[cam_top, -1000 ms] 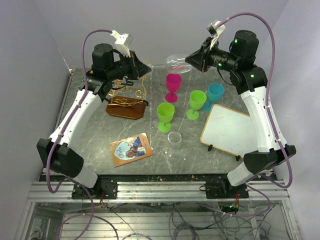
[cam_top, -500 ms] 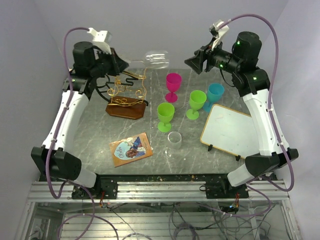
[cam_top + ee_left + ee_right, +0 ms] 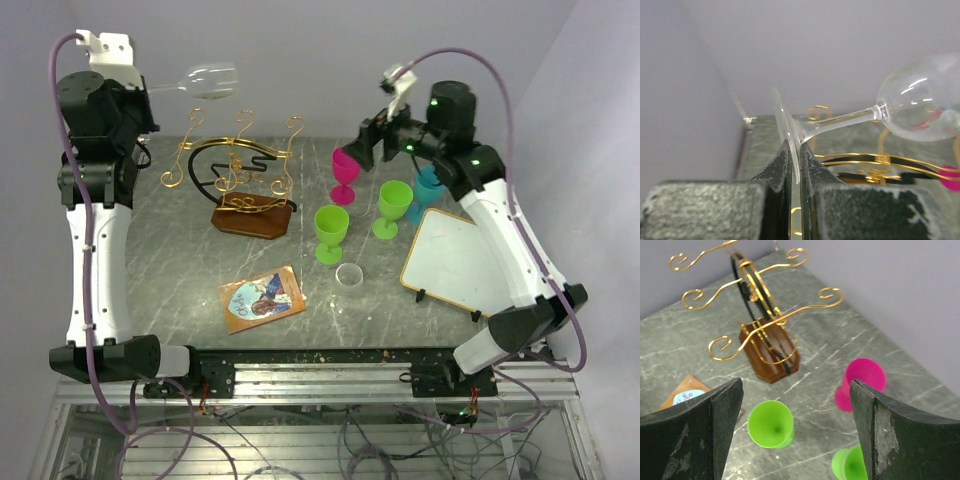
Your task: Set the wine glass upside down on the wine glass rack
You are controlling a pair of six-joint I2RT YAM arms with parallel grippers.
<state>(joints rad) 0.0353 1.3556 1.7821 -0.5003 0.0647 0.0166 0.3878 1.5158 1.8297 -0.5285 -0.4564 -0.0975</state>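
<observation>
A clear wine glass [image 3: 205, 80] hangs sideways high above the back left of the table, bowl pointing right. My left gripper [image 3: 150, 88] is shut on the rim of its foot; in the left wrist view the foot [image 3: 790, 131] is pinched edge-on between the jaws of the left gripper [image 3: 795, 150], and the bowl [image 3: 920, 107] sticks out to the right. The wine glass rack [image 3: 240, 160], gold scroll wire on a brown wooden base [image 3: 253, 216], stands below and right of the glass. My right gripper [image 3: 358, 152] is open and holds nothing, over the goblets [image 3: 796, 385].
On the table stand a pink goblet [image 3: 346, 170], two green goblets [image 3: 330, 230] [image 3: 393, 205] and a teal goblet [image 3: 432, 185]. A small clear cup [image 3: 349, 274], a white board [image 3: 455, 262] and a picture card [image 3: 262, 298] lie nearer the front.
The right gripper opened and let go of the glass bowl. The left arm carried the glass by its foot up and to the left, above the rack.
</observation>
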